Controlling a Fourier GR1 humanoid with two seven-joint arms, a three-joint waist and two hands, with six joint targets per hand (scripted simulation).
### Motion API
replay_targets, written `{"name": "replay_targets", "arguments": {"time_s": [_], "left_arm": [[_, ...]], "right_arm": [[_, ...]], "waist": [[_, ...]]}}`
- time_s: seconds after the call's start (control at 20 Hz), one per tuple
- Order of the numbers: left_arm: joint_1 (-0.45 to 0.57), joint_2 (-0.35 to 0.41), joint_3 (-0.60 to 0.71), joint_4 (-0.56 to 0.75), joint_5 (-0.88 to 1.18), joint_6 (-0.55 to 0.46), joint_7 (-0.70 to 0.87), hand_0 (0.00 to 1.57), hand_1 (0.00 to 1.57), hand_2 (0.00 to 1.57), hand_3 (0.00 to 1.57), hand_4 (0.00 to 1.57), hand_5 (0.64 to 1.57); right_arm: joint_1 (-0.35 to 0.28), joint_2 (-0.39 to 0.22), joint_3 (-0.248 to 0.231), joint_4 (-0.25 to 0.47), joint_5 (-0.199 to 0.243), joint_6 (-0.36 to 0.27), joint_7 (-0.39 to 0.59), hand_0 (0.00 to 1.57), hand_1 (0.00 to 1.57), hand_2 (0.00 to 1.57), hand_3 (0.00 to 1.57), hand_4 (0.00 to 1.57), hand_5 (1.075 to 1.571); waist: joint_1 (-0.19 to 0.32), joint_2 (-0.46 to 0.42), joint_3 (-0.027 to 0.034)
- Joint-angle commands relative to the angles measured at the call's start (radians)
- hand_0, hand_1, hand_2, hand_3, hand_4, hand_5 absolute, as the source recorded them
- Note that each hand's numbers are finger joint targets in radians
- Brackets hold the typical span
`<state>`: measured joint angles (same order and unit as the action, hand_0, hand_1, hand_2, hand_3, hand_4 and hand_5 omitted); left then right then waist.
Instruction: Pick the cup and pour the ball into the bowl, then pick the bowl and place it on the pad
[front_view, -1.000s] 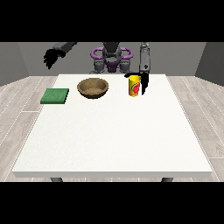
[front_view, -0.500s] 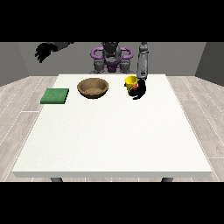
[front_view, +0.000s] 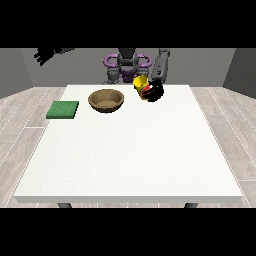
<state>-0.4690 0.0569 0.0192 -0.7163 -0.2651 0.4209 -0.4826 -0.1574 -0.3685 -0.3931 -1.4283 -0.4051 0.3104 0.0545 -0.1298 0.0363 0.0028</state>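
A yellow cup (front_view: 140, 83) with a red mark hangs above the table's far edge, tilted with its mouth towards the bowl. The black hand at the view's right (front_view: 154, 91) has its fingers curled round the cup. The brown wooden bowl (front_view: 106, 100) rests on the table to the cup's left, apart from it. No ball shows. A green square pad (front_view: 63, 109) lies flat near the table's left edge. The hand at the view's left (front_view: 44, 54) is raised high above and beyond the pad, fingers spread, holding nothing.
The large white table (front_view: 130, 155) stretches from the bowl to the camera. The robot's purple-and-grey torso (front_view: 127, 64) stands behind the far edge. Grey plank floor surrounds the table.
The hand at the view's right has lifted the cup off the table and tipped it leftward towards the bowl. The hand at the view's left has risen higher and further left.
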Motion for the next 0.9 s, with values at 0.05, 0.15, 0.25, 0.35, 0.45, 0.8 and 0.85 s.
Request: {"name": "replay_targets", "arguments": {"time_s": [0.05, 0.15, 0.25, 0.35, 0.45, 0.8, 0.85], "left_arm": [[-0.087, 0.012, -0.169, 0.029, -0.266, 0.194, 0.198, 1.34, 1.34, 1.57, 1.57, 1.41, 1.525], [-0.120, 0.036, -0.247, 0.085, -0.399, 0.240, 0.287, 1.36, 1.36, 1.57, 1.57, 1.45, 1.533], [-0.148, 0.046, -0.312, 0.124, -0.503, 0.247, 0.379, 1.36, 1.36, 1.57, 1.57, 1.46, 1.535], [-0.232, 0.033, -0.361, 0.154, -0.588, 0.209, 0.513, 1.36, 1.36, 1.57, 1.57, 1.44, 1.545], [-0.255, -0.002, -0.415, 0.183, -0.667, 0.180, 0.605, 1.36, 1.36, 1.57, 1.57, 1.47, 1.531], [-0.445, -0.056, -0.495, 0.188, -0.793, 0.051, 0.906, 1.33, 1.33, 1.57, 1.57, 1.47, 1.535], [-0.483, -0.056, -0.484, 0.182, -0.805, -0.006, 0.885, 1.31, 1.31, 1.57, 1.57, 1.47, 1.529]], "right_arm": [[-0.015, -0.009, -0.002, 0.063, 0.002, -0.005, 0.024, 0.00, 0.00, 0.00, 0.25, 0.63, 1.562], [-0.026, 0.000, 0.015, 0.070, 0.006, -0.004, 0.035, 0.00, 0.00, 0.00, 0.17, 0.64, 1.562], [-0.015, -0.019, -0.003, 0.114, 0.015, 0.007, 0.015, 0.00, 0.00, 0.00, 0.15, 0.67, 1.561], [0.002, -0.021, -0.011, 0.159, 0.008, 0.033, 0.000, 0.00, 0.00, 0.00, 0.08, 0.68, 1.561], [0.030, -0.003, -0.014, 0.189, 0.029, 0.033, -0.050, 0.00, 0.00, 0.00, 0.00, 0.68, 1.559], [-0.042, -0.033, -0.008, 0.235, 0.003, 0.090, -0.048, 0.00, 0.00, 0.00, 0.12, 0.70, 1.561], [-0.023, -0.022, -0.007, 0.254, 0.019, 0.078, -0.061, 0.00, 0.00, 0.00, 0.17, 0.70, 1.560]], "waist": [[0.010, -0.082, 0.0030], [0.006, -0.088, 0.0054], [0.027, -0.096, 0.0050], [0.026, -0.125, 0.0044], [0.049, -0.143, 0.0020], [-0.017, -0.091, -0.0017], [0.025, -0.106, -0.0017]]}}
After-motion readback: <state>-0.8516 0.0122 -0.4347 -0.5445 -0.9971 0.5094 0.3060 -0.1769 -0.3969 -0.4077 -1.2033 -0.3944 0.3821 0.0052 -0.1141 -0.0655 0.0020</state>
